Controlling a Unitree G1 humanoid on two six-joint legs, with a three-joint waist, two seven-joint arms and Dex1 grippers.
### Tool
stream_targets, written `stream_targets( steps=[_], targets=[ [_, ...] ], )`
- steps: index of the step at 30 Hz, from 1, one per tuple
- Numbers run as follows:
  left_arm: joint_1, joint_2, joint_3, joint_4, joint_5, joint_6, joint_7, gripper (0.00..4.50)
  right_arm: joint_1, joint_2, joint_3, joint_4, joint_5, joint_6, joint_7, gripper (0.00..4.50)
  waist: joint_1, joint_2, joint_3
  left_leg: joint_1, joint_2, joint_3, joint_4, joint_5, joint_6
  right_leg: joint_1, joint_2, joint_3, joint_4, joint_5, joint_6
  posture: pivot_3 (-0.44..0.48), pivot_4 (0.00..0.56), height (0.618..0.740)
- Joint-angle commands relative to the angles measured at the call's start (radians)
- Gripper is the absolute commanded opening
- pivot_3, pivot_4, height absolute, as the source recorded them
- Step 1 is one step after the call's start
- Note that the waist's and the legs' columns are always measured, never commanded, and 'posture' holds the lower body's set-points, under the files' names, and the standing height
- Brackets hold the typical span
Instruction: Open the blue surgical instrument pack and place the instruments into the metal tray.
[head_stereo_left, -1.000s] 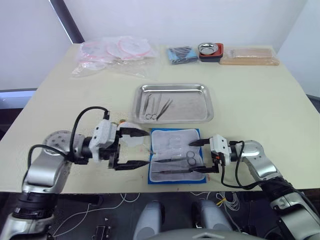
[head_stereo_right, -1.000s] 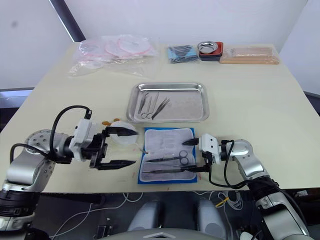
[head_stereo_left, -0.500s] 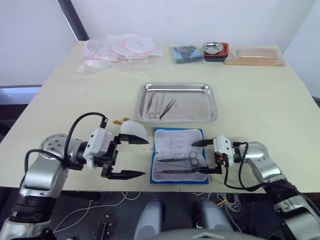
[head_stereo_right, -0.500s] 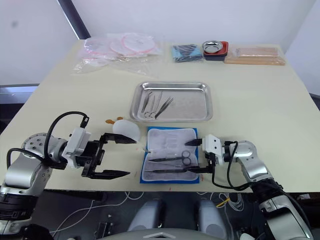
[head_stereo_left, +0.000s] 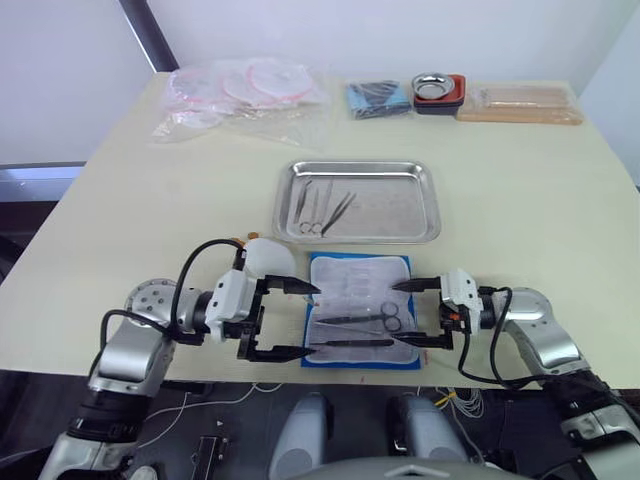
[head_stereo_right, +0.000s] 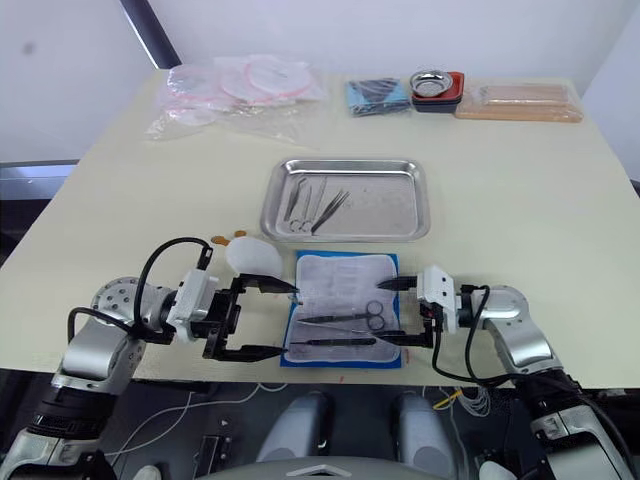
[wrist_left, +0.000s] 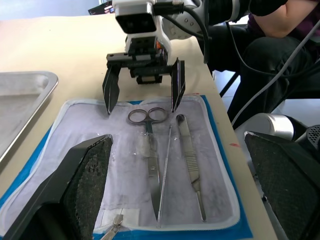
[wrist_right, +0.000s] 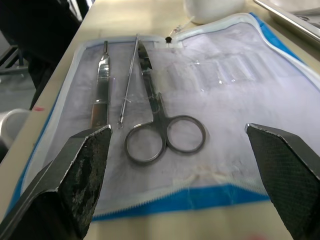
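Both end effectors, left (head_stereo_left: 292, 320) and right (head_stereo_left: 421, 313), are spread wide, flanking the blue surgical instrument pack (head_stereo_left: 361, 324), which lies unfolded at the tabletop's (head_stereo_left: 520, 190) near edge. Its white-grey lining holds ring-handled scissors (wrist_right: 159, 125), a scalpel handle and a thin probe (wrist_right: 129, 80).

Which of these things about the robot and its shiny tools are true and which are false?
1. The blue surgical instrument pack lies open on the table. True.
2. The metal tray has no tools in it. False: a few thin silver instruments lie in its left part.
3. Ring-handled scissors lie on the pack's white lining. True.
4. The right gripper is shut on the scissors. False: it is open, one finger on each side of the rings.
5. The left gripper is open at the pack's left edge. True.
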Motion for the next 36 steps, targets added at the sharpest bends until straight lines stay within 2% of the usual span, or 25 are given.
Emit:
stream_targets(
  steps=[1, 7, 15, 23, 36],
  targets=[
    [-0.008, -0.014, -0.017, 0.013, 0.009, -0.045, -0.01, 4.49, 0.009, -0.033, -0.057, -0.116, 0.069, 0.049, 0.005, 4.5, -0.002, 0.0, 0.001, 0.0, -0.001, 0.0, 0.0, 0.0, 0.0, 0.0, 0.0, 0.0, 0.0, 0.0, 0.0, 0.0, 0.15, 0.74],
    [-0.014, -0.075, -0.053, 0.064, 0.039, -0.106, 0.009, 4.49, 0.014, -0.077, -0.114, -0.232, 0.144, 0.115, -0.002, 4.5, -0.002, 0.0, 0.001, -0.001, -0.002, -0.001, 0.0, 0.0, 0.0, -0.001, 0.0, 0.0, 0.0, 0.0, 0.0, 0.0, 0.15, 0.74],
    [-0.003, -0.112, -0.118, 0.134, 0.105, -0.16, 0.026, 4.49, 0.032, -0.158, -0.165, -0.395, 0.229, 0.228, -0.01, 4.5, -0.001, 0.0, 0.002, -0.001, -0.002, -0.001, 0.001, 0.0, 0.0, 0.0, 0.0, -0.001, 0.001, 0.0, 0.0, 0.0, 0.15, 0.74],
    [-0.019, -0.175, -0.171, 0.279, 0.183, -0.241, 0.068, 4.49, 0.032, -0.195, -0.191, -0.504, 0.284, 0.309, -0.039, 4.5, 0.0, 0.0, 0.002, -0.001, -0.003, -0.001, 0.003, 0.0, 0.0, 0.0, 0.001, -0.001, 0.002, 0.0, 0.0, 0.0, 0.15, 0.74],
    [-0.059, -0.197, -0.17, 0.362, 0.185, -0.259, 0.091, 4.49, 0.052, -0.227, -0.222, -0.535, 0.307, 0.343, -0.049, 4.5, 0.003, 0.003, 0.0, 0.0, -0.003, -0.001, 0.014, 0.0, 0.001, 0.005, 0.001, 0.0, 0.003, 0.005, 0.009, 0.0, 0.15, 0.74]
  ],
)
